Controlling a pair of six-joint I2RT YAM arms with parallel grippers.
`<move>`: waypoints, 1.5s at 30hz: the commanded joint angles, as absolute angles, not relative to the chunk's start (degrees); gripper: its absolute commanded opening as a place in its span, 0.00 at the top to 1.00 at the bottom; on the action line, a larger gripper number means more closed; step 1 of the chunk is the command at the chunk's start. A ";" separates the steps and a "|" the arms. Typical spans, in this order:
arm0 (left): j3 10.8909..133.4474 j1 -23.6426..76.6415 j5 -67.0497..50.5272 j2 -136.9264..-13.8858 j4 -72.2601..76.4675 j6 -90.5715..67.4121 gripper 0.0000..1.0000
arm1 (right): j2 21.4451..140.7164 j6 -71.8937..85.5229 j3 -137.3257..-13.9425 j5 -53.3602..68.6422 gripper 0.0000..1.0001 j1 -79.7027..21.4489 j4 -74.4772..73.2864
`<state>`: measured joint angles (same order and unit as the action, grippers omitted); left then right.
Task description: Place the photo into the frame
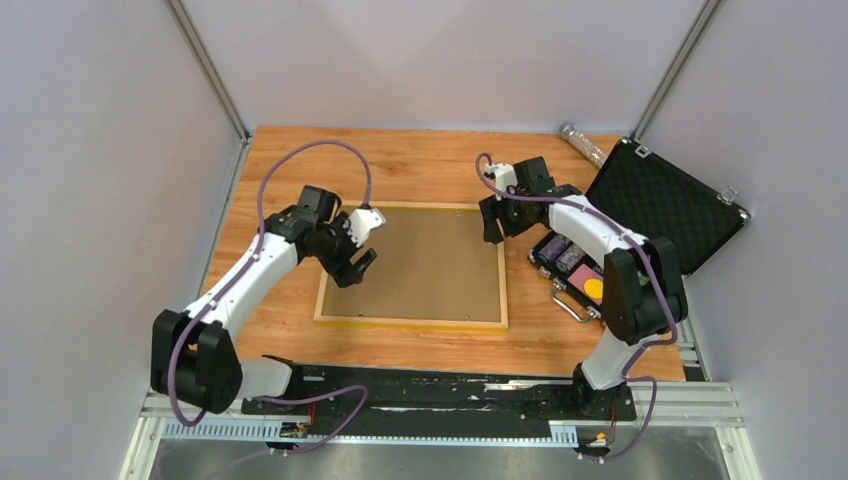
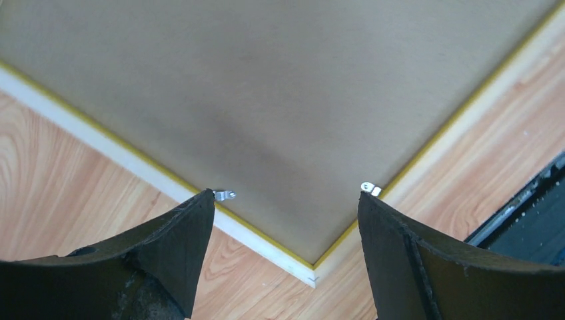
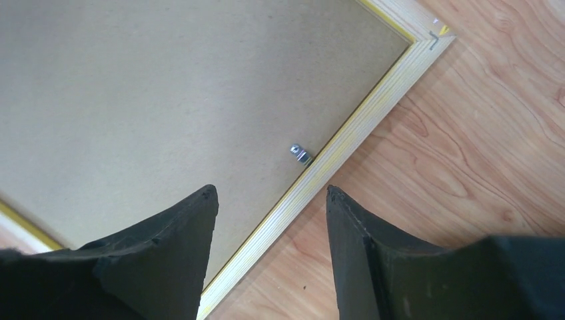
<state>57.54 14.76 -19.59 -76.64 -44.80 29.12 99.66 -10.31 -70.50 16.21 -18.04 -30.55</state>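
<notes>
The frame (image 1: 410,322) lies face down in the middle of the table, its brown backing board (image 1: 420,262) facing up inside a thin yellow rim. The photo is out of view. My left gripper (image 1: 355,265) hovers open over the frame's left side; in the left wrist view the gripper (image 2: 286,195) straddles a corner of the frame (image 2: 266,243), with two small metal clips (image 2: 226,195) beside its fingertips. My right gripper (image 1: 497,228) hangs open over the frame's right edge. In the right wrist view the gripper (image 3: 270,189) stands astride the frame (image 3: 346,143), a clip (image 3: 300,154) just ahead. Neither gripper holds anything.
An open black foam-lined case (image 1: 665,205) sits at the right, its lower half (image 1: 575,265) holding small items beside the right arm. A glittery cylinder (image 1: 583,143) lies at the back right. Grey walls enclose the table on three sides.
</notes>
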 commanded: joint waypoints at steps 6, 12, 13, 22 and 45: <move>50.61 35.05 -12.14 -70.32 -44.15 34.87 0.17 | 90.87 -13.70 -65.77 19.60 0.41 -17.87 -29.19; 48.94 44.29 -9.33 -74.43 -41.36 32.60 0.20 | 87.26 -15.39 -62.06 18.48 0.41 -17.72 -25.78; 48.99 45.08 -9.15 -75.05 -41.20 32.39 0.21 | 86.91 -15.62 -61.35 18.15 0.41 -17.68 -25.35; 48.50 50.42 -5.18 -83.54 -35.54 30.18 0.28 | 85.86 -16.14 -59.87 16.86 0.41 -16.72 -24.00; 41.89 56.29 2.18 -86.54 -28.65 25.84 0.81 | 76.89 -15.78 -56.88 20.27 0.41 -15.98 -23.96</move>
<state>44.07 56.88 3.55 -83.53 -31.68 28.14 81.67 -15.33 -58.33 17.80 -16.29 -25.74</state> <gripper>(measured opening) 0.268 0.584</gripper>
